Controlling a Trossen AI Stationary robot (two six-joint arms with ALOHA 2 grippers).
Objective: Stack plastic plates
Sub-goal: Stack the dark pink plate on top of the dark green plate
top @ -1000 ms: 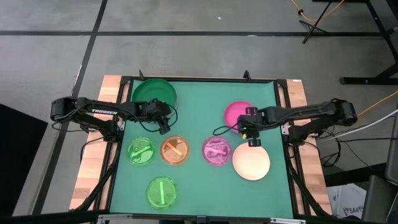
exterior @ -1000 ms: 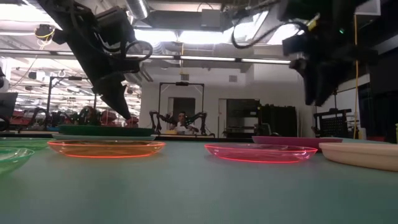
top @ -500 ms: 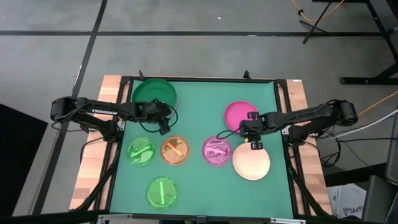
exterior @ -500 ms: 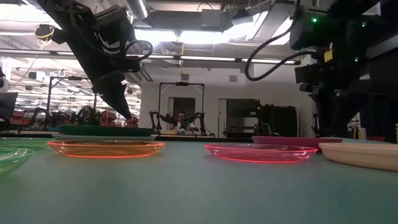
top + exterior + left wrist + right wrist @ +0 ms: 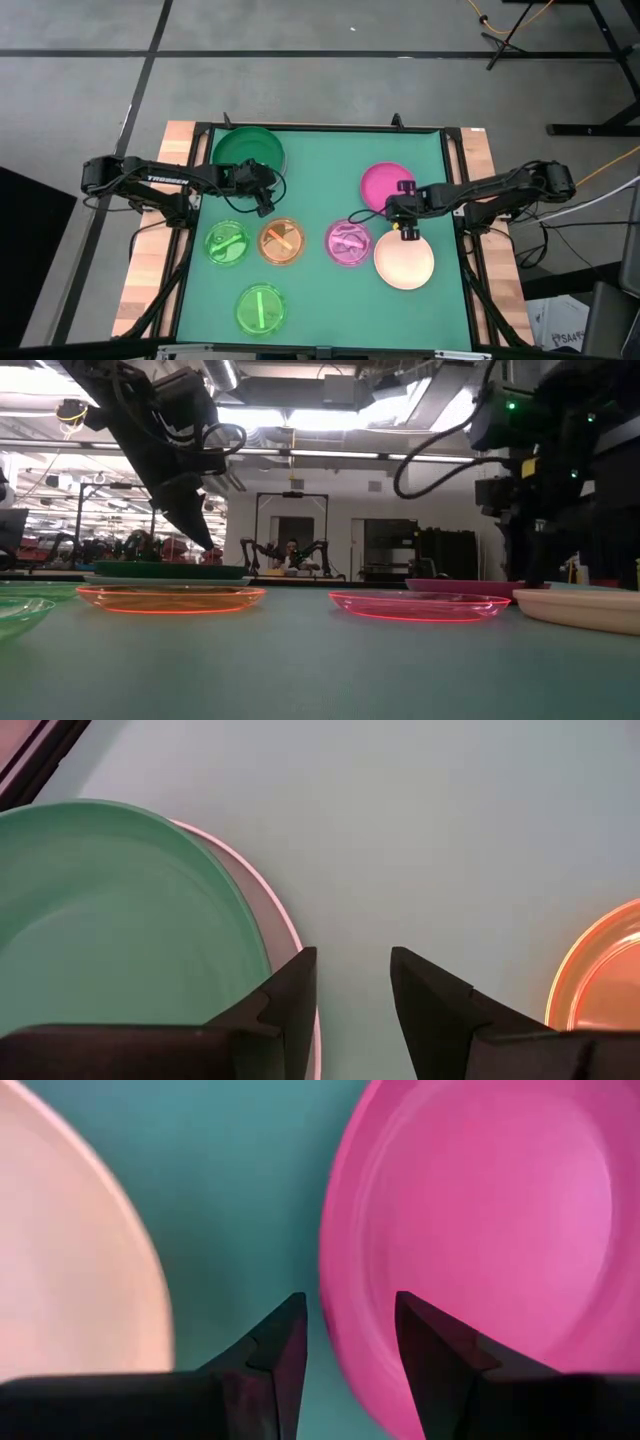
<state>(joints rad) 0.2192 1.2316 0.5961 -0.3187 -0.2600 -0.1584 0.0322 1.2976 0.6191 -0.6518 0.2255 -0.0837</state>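
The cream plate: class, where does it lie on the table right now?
In the high view the cream plate lies at the table's right side, just right of the translucent pink plate and below the magenta plate, with the right gripper at its upper rim.

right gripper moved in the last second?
Yes. In the low view the right gripper has come down at the far rim of the cream plate, next to the magenta plate.

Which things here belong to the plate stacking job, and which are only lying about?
Job:
- dark green plate
- magenta plate
- cream plate
- pink plate
- orange plate
- two green plates
- left pincer, right pincer, both open

Not the job:
- cables on the floor
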